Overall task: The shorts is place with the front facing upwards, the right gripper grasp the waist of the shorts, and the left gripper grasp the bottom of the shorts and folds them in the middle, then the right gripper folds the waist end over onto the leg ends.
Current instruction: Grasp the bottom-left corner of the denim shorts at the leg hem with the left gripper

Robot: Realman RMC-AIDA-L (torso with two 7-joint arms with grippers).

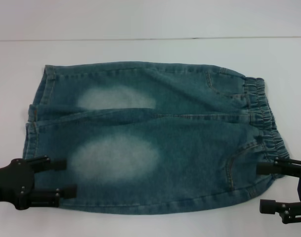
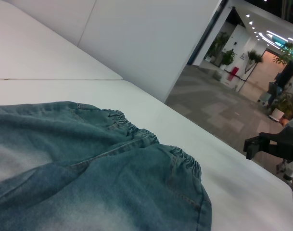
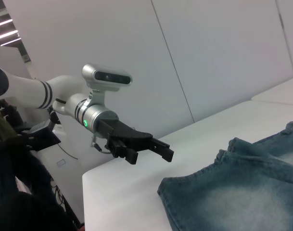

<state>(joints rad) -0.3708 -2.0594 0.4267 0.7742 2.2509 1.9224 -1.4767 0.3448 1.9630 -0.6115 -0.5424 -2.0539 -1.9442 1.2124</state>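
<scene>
Blue denim shorts lie flat on the white table, front up, with the elastic waist at the right and the leg ends at the left. My left gripper is open at the near left corner, its fingers over the hem of the near leg. In the right wrist view, the left gripper hovers just off the leg ends. My right gripper is open at the near right, beside the near end of the waist. Nothing is held.
The table's far seam runs behind the shorts. Bare table surrounds the shorts on all sides. In the left wrist view, the table's edge drops off beyond the waist, where one right gripper finger shows.
</scene>
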